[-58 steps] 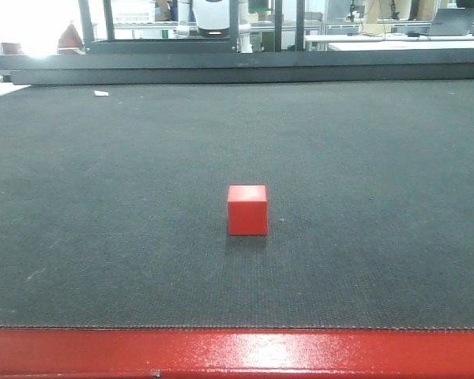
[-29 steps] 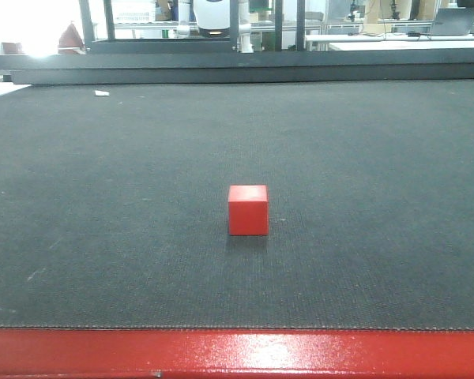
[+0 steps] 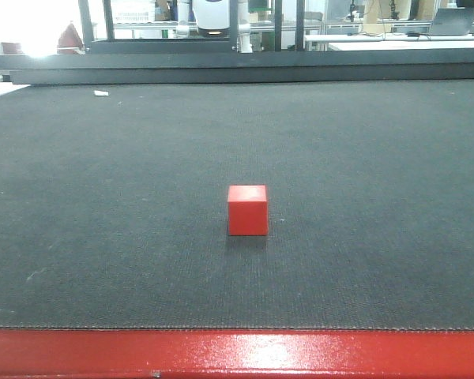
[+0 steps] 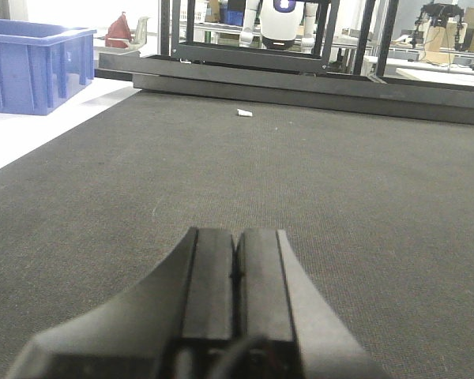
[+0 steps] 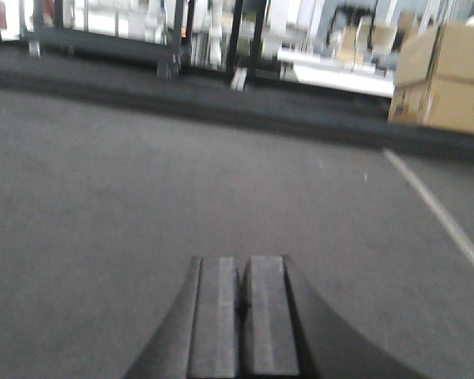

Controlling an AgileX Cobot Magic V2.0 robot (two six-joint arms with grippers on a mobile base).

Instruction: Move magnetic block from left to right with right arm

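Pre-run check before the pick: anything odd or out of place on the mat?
Only a small white scrap lies stray near the far left corner of the mat. The red cube sits flat and undamaged.

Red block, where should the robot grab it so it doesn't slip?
Best from straight above, pinching two opposite side faces near their middle. The block sits flat and square on the mat, its sides are flat and parallel, and nothing stands beside it. The right gripper has its jaws shut, so they must open first.

Even indoor light, blown-out glare upper left, sheen on red table edge [image 3: 237, 351], right wrist view blurred
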